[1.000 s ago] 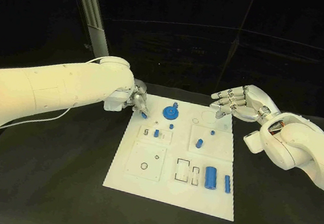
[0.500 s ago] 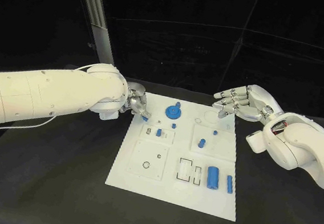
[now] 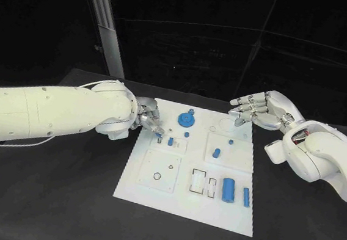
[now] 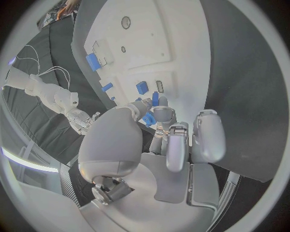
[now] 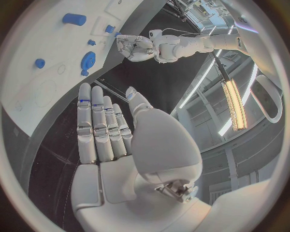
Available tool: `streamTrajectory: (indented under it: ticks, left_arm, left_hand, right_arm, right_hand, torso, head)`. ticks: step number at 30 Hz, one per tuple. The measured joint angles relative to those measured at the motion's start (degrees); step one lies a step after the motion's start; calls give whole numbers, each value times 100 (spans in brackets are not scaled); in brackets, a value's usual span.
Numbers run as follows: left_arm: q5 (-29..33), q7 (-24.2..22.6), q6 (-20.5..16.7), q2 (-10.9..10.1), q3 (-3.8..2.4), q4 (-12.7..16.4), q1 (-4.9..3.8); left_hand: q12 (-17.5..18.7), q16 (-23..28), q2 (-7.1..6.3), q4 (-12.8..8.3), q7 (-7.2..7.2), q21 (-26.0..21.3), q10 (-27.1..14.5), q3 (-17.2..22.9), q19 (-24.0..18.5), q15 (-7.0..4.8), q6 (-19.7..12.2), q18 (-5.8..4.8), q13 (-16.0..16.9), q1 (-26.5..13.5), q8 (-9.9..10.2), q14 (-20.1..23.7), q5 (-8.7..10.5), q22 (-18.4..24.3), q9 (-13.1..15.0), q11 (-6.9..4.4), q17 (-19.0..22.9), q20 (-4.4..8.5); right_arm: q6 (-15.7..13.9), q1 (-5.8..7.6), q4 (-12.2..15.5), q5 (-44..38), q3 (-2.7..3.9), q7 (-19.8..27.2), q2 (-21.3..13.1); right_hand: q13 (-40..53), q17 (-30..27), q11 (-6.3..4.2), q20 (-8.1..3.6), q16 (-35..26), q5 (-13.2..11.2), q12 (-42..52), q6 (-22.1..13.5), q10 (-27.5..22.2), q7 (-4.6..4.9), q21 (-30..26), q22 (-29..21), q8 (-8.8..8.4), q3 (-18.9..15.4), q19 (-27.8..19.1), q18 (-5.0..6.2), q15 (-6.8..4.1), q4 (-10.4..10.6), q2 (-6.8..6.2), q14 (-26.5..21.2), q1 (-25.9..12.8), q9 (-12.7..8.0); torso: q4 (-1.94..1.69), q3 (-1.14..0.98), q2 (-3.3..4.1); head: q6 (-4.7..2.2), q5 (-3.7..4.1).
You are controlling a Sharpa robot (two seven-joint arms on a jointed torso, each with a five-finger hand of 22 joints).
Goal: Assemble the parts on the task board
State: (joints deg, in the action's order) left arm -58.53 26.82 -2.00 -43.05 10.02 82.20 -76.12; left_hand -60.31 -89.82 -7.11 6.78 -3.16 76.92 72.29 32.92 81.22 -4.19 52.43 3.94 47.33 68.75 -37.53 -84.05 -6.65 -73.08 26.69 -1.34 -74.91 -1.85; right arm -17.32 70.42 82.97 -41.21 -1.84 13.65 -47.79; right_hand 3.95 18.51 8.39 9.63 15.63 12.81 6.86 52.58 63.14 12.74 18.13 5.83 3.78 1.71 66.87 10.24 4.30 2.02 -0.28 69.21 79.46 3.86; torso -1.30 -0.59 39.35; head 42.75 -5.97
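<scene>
Head view: left hand (image 3: 145, 115) pinching small blue part (image 4: 149, 118) above white task board (image 3: 154, 188); right hand (image 3: 261, 110) part open, empty.

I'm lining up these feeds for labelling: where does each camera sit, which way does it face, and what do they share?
Head view: on the robot's head, looking down at the task board; both arms enter, left hand, right hand.
Left wrist view: behind the left hand, facing the board, fingers pinching a blue part.
Right wrist view: behind the right hand, facing the board's far end.
Shared: all show the blue gear.
</scene>
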Motion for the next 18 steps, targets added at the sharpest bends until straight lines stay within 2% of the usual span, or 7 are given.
streamTrajectory:
  ticks: [7, 18]
  left_arm:
    - [3, 7, -98, 21, 29, 45, 43]
    - [-11, 72, -112, 75, 91, 32, 52]
  left_hand:
    - [0, 0, -36, -71, 19, 0, 1, 70, 0, 0, 21, 0, 10, -36, -24, 0, 1, 0, -1, 2, 0, 0]
    - [-25, 0, -35, -77, 19, 0, 31, 77, 0, 0, 21, 0, 26, -36, -23, 0, 24, 1, 6, -11, 0, 0]
  right_arm:
    - [5, 0, -10, 0, 0, -3, 3]
    - [11, 0, -13, 0, 0, -6, 9]
  right_hand:
    - [-5, -6, 0, 0, 0, 0, 0, 0, 0, 0, -21, -6, 0, 0, 0, 0, 0, 0, 0, 0, 0, 0]
    - [-4, -5, 0, 0, 0, 0, 0, 0, 0, 0, -21, -5, 0, 0, 0, 0, 0, 0, 0, 0, 0, 0]
  torso:
    - [7, -1, 4]
    - [7, -2, 9]
  head:
    - [9, -4]
    - [32, -4]
